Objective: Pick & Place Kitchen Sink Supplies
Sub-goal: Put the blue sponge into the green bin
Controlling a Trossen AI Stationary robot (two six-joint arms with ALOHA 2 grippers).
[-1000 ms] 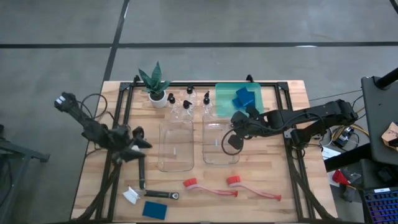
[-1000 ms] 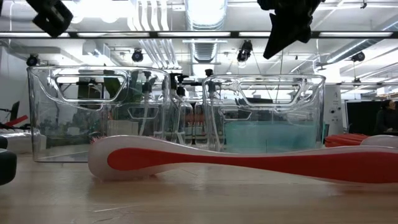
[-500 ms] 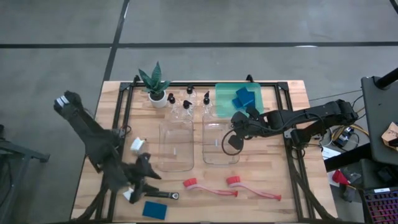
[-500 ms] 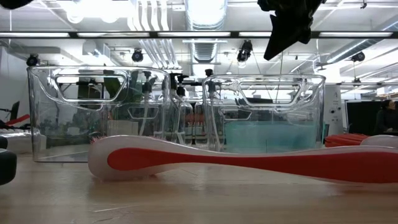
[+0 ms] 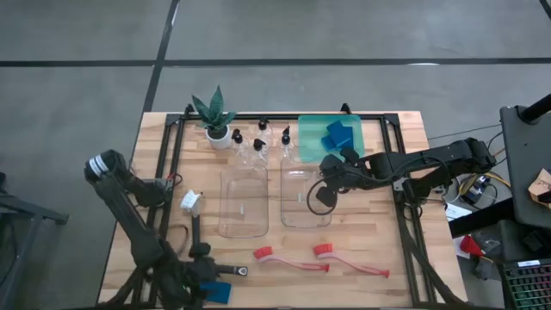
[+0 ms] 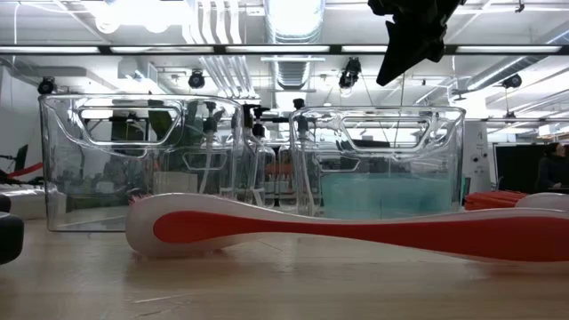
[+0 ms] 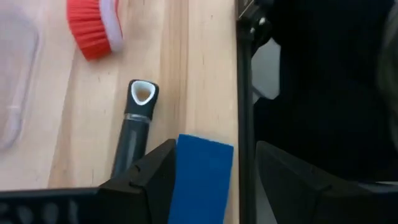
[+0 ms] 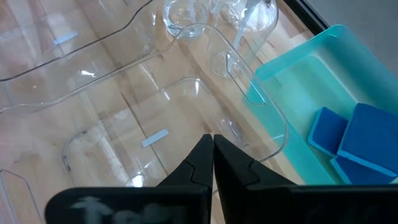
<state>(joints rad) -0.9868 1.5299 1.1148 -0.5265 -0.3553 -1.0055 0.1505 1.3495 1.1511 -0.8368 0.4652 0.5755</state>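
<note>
A flat blue sponge [image 5: 215, 291] lies at the table's near edge. My left gripper [image 5: 200, 288] is low over it and open. In the left wrist view, its fingers [image 7: 214, 158] stand on either side of the sponge [image 7: 202, 180]; I cannot tell whether they touch it. A black-handled brush [image 5: 228, 269] lies just beyond the sponge, and a second one [image 5: 195, 224] lies left of the bins. Two red brushes [image 5: 288, 259] [image 5: 349, 260] lie on the table near its front. My right gripper [image 5: 323, 194] is shut and empty above the right clear bin [image 5: 306, 196].
The left clear bin [image 5: 244, 202] stands beside the right one. Several small bottles [image 5: 258, 142] and a potted plant [image 5: 215, 116] stand behind the bins. Three blue sponges lie in the green tray [image 5: 310, 138] at the back. A black frame rail [image 7: 245, 93] runs along the table edge beside the sponge.
My left gripper has gone from beside the left bin toward the table's near edge and down over the blue sponge. The white head of the black-handled brush left of the bin, hidden under the gripper a second ago, now shows.
</note>
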